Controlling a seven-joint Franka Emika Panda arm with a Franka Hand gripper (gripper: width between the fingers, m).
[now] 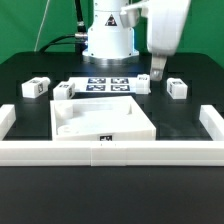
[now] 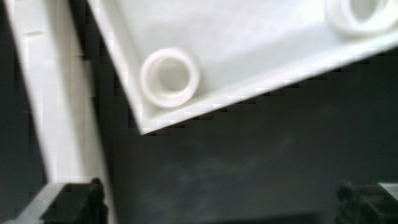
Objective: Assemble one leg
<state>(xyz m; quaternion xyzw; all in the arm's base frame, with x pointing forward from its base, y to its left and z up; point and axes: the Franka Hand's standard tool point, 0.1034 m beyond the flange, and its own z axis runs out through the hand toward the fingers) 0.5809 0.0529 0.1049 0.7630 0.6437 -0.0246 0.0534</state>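
Several small white legs with marker tags lie on the black table behind the panel: two towards the exterior view's left (image 1: 35,88) (image 1: 65,90) and two towards its right (image 1: 143,84) (image 1: 177,88). The large flat white panel (image 1: 100,118) lies in the middle. My gripper (image 1: 157,70) hangs above the table between the two right-hand legs and touches neither. In the wrist view the gripper (image 2: 217,205) is open and empty, with dark fingers (image 2: 71,200) far apart over bare table. That view shows the panel's corner (image 2: 231,60) with a round recess (image 2: 169,75). No leg shows there.
The marker board (image 1: 108,84) lies behind the panel, in front of the robot base (image 1: 108,35). Long white border rails run along the front (image 1: 110,152) and both sides (image 1: 6,120) (image 1: 212,125). A white rail (image 2: 54,110) runs beside the panel in the wrist view.
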